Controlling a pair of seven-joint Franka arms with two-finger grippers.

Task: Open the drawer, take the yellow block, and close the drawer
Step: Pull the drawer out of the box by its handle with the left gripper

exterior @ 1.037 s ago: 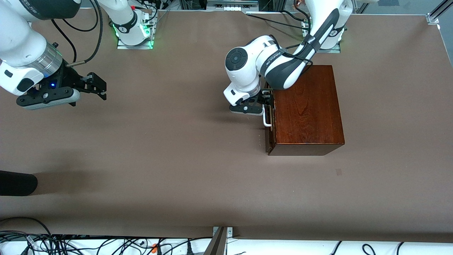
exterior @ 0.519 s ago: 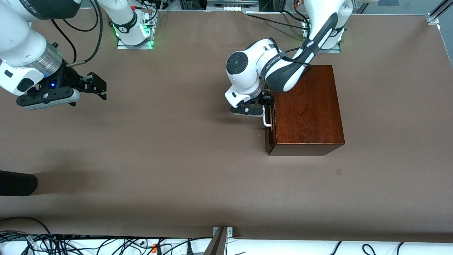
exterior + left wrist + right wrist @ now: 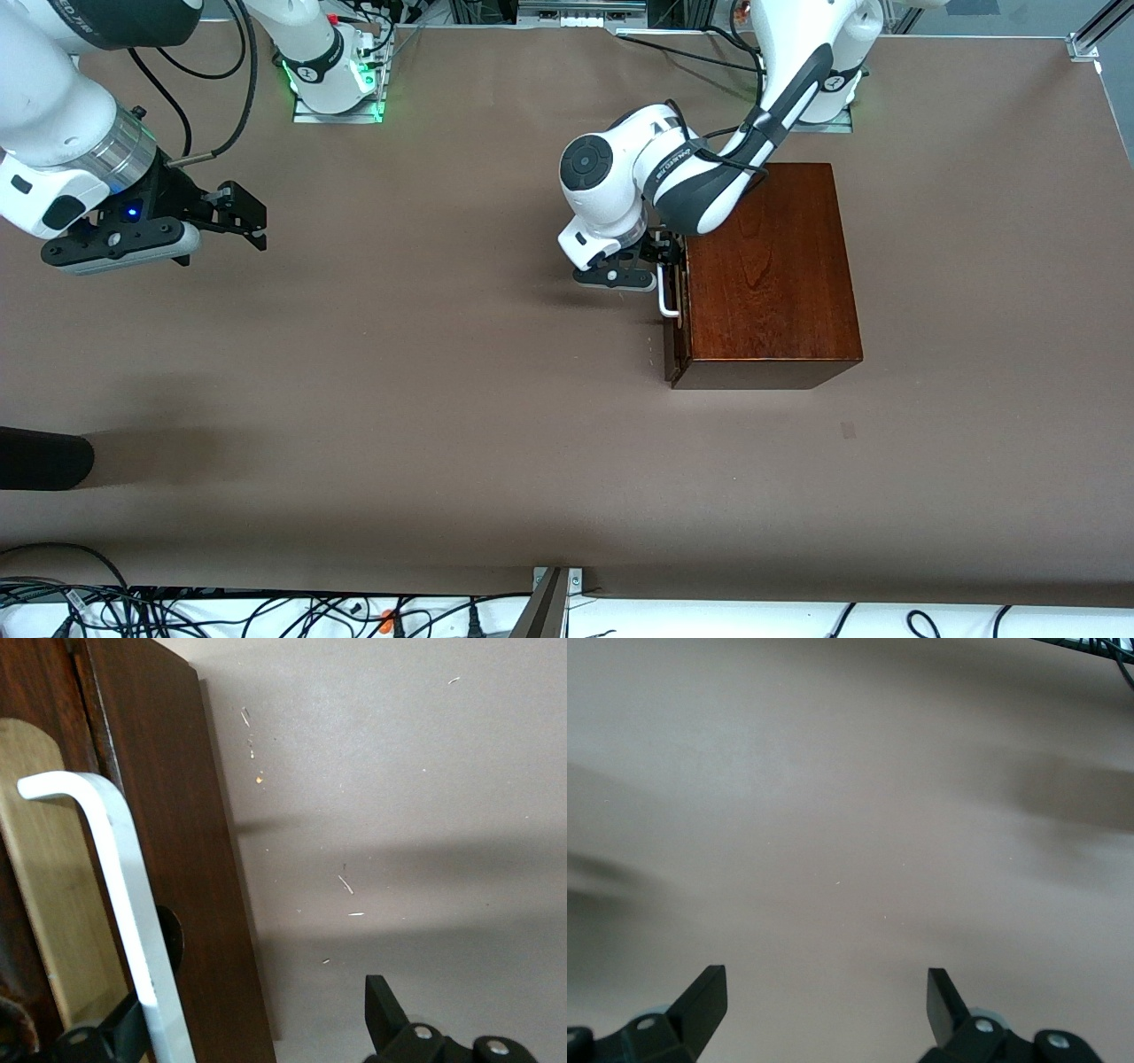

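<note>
Front view, "FRANKA" lettering on left arm (image 3: 682,168), left end effector (image 3: 666,266) at drawer (image 3: 671,332) handle (image 3: 666,304)

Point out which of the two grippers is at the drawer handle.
The left gripper, with open fingers straddling the white handle on the drawer front. The right gripper hangs open over bare table at the right arm's end.

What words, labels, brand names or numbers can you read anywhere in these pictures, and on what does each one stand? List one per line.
Lettering on the left arm's grey forearm cover: too small and tilted to read.
Lettering on the right arm's dark upper shell, at the front view's top edge: cut off and too small to read.
Wooden box, drawer and table: no text.
</note>
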